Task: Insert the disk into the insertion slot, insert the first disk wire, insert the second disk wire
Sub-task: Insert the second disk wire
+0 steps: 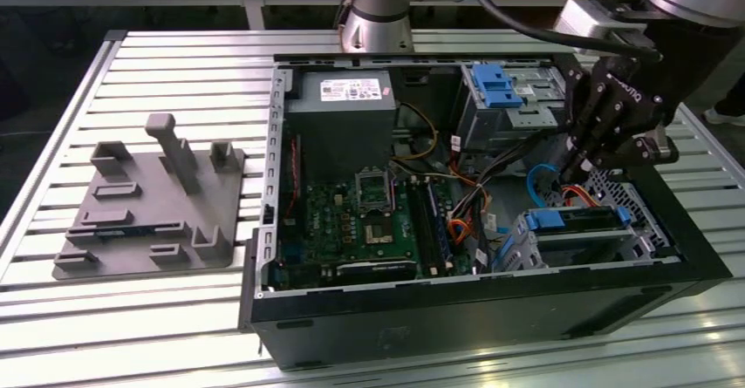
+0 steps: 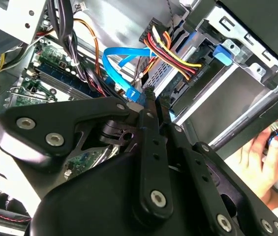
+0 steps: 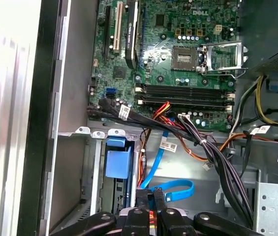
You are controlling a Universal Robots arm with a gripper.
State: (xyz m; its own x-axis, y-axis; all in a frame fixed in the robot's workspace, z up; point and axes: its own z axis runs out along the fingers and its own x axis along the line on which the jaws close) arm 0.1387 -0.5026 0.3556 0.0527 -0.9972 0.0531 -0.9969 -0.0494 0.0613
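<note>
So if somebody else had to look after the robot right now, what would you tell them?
Claw: down inside the computer case, pinched shut on the plug end of the blue wire.
Disk: sitting in the insertion slot, blue carrier showing.
Done: disk is in. The red, yellow and black wire looks plugged in at the disk's end.
Left: the blue wire is not plugged in yet.
Careful: a person's hand is just outside the case wall.
</note>
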